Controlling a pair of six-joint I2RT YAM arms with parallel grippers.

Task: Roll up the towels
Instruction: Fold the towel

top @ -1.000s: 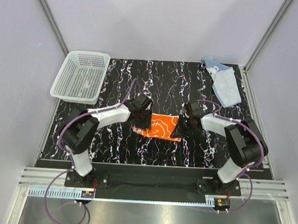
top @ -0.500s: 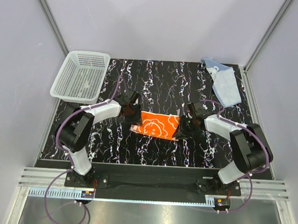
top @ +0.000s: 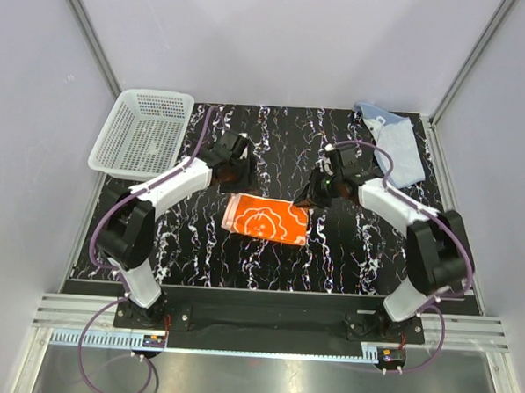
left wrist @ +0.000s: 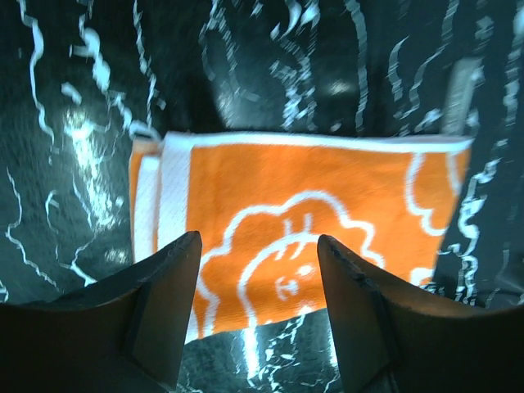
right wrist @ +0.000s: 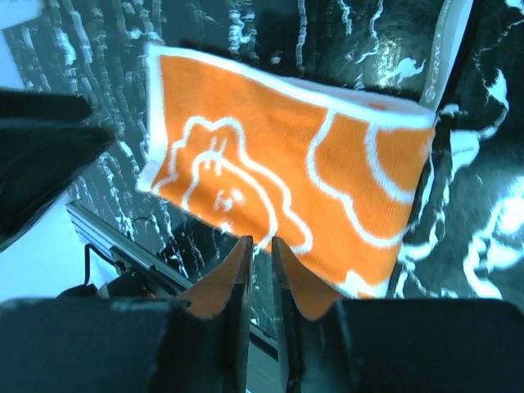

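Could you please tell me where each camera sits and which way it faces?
Top external: above and behind the arms, looking down on the table; both whole arms show.
Left wrist: on the left arm, looking down at the orange towel; the left gripper shows, fingers spread.
Right wrist: on the right arm, facing the same towel; the right gripper shows, fingers nearly together.
Shared: all three see the orange towel; only the top view shows the blue towel and basket.
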